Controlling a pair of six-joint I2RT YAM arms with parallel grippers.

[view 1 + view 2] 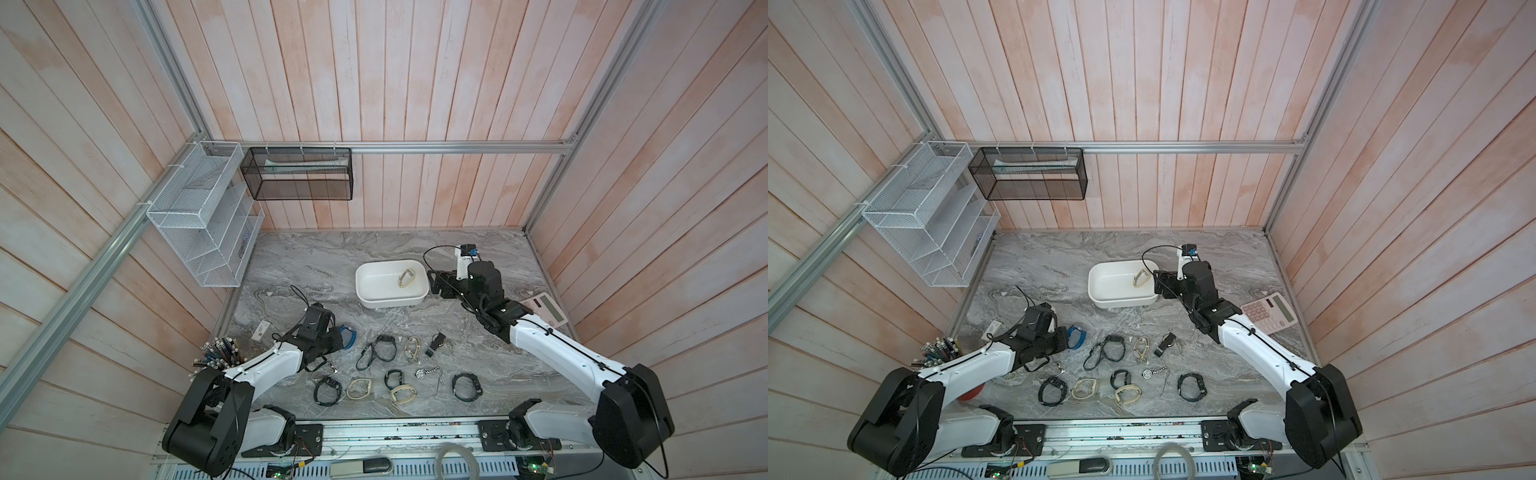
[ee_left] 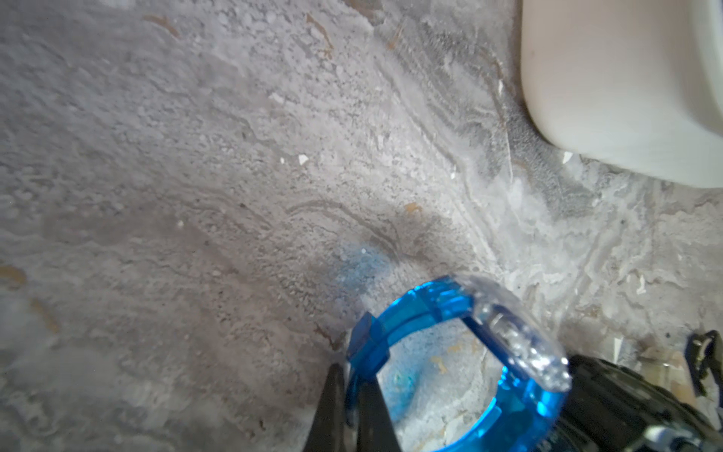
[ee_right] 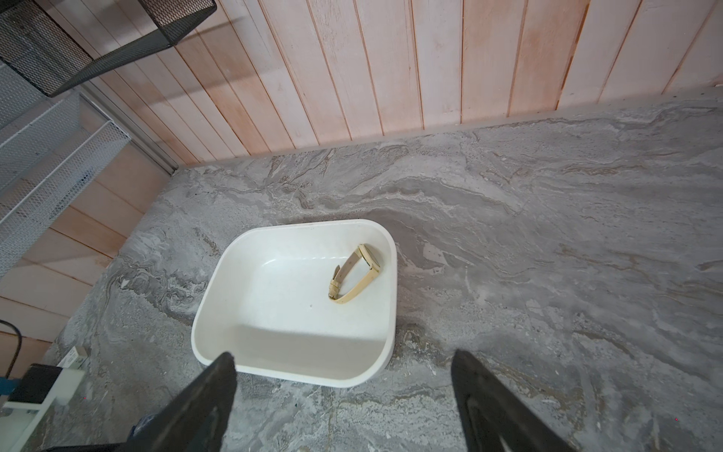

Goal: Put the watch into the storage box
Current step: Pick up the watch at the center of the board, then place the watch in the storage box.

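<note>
My left gripper (image 2: pixel 350 375) is shut on the strap of a translucent blue watch (image 2: pixel 450 305), pinching it between both black fingers low over the marble table. In both top views that watch (image 1: pixel 348 336) (image 1: pixel 1076 336) sits at the tip of the left gripper (image 1: pixel 338 340), behind the front-left black watch. The white storage box (image 1: pixel 365 299) (image 1: pixel 1100 297) (image 3: pixel 203 325) stands at mid-table with a beige watch (image 1: pixel 405 277) (image 3: pixel 354 274) inside. Its outer wall (image 2: pixel 606 78) shows in the left wrist view. My right gripper (image 3: pixel 344 354) (image 1: pixel 432 282) hangs open and empty beside the box's right end.
Several black, beige and metal watches (image 1: pixel 384 347) lie scattered on the near half of the table. A pink calculator (image 1: pixel 546 309) lies at the right edge, a pen holder (image 1: pixel 220 351) at the left. A white mesh rack (image 1: pixel 199 224) and a black mesh basket (image 1: pixel 297 174) hang on the walls.
</note>
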